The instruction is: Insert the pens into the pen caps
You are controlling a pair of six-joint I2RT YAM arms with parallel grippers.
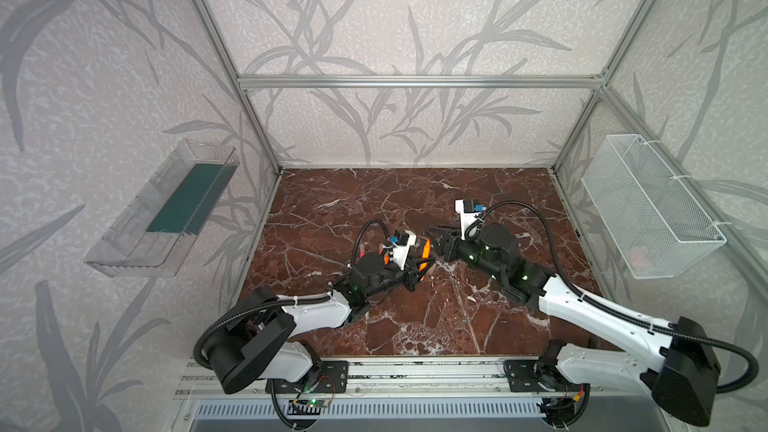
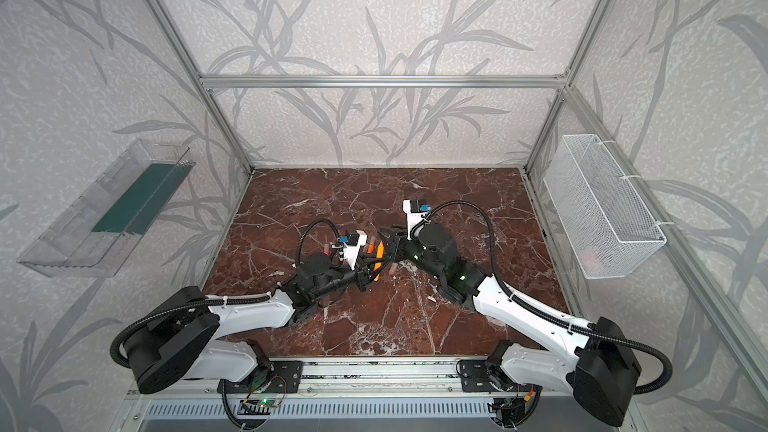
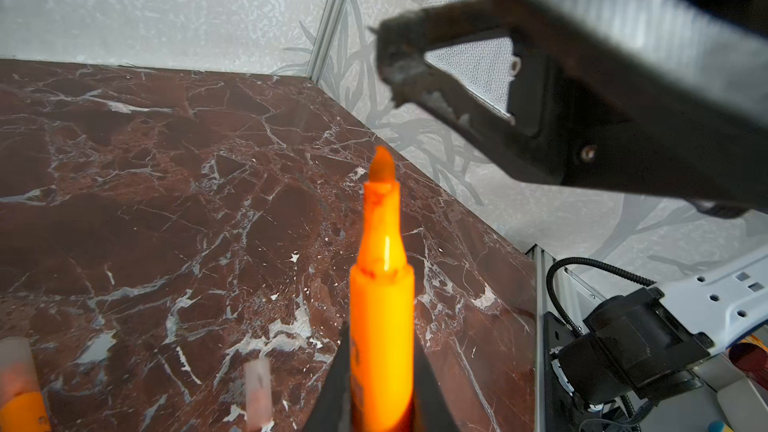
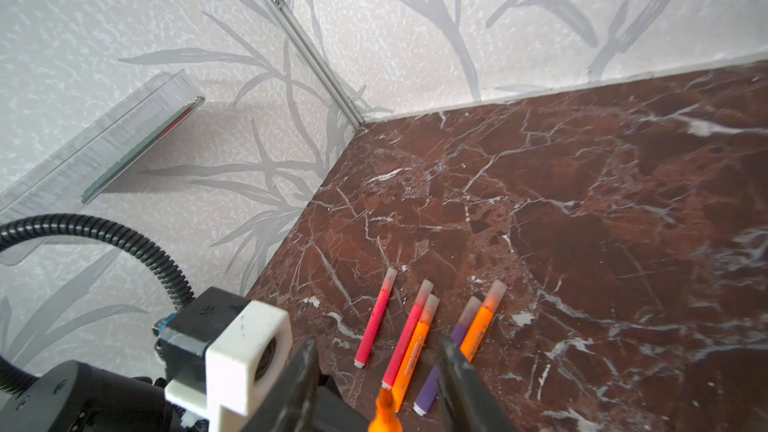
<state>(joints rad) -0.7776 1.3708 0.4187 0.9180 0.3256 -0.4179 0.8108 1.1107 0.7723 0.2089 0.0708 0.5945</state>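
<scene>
In both top views the left end effector point(image 1: 422, 268) pinches an orange pen point(image 1: 427, 250), its tip pointing at the right end effector point(image 1: 437, 239) just beside it. In the left wrist view a loose pen cap point(image 3: 257, 384) sits on the tabletop point(image 3: 166, 160) below. In the right wrist view the right fingers point(image 4: 461, 388) are spread and empty. Five capped pens point(image 4: 415, 347) lie past them.

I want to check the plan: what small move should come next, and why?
Probably lower the right gripper to the loose cap on the table: its fingers are open and empty, while the left gripper holds an uncapped orange pen.
</scene>
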